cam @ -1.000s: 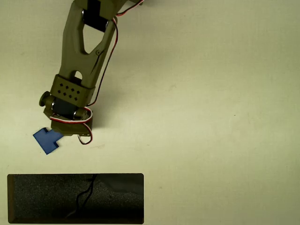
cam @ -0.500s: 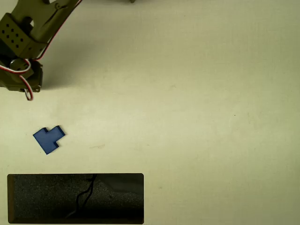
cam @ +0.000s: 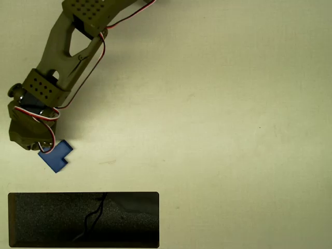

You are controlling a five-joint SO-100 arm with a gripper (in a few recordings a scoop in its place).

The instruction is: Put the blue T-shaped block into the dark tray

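Blue T-shaped block [cam: 58, 155] outside dark tray [cam: 36, 220]

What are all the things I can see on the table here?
blue T-shaped block: one, bright blue, lying flat on the table at the left, above the tray in the overhead view, its upper left corner hidden under the arm's end.
dark tray: one, black with a speckled floor, along the bottom left edge, nothing in it but a thin dark squiggly line.
table: one, pale cream, under everything.
robot arm: one, olive green with red, white and black wires, reaching in from the top left; its end sits over the block's corner, and whether the jaws are open or shut cannot be told from above.
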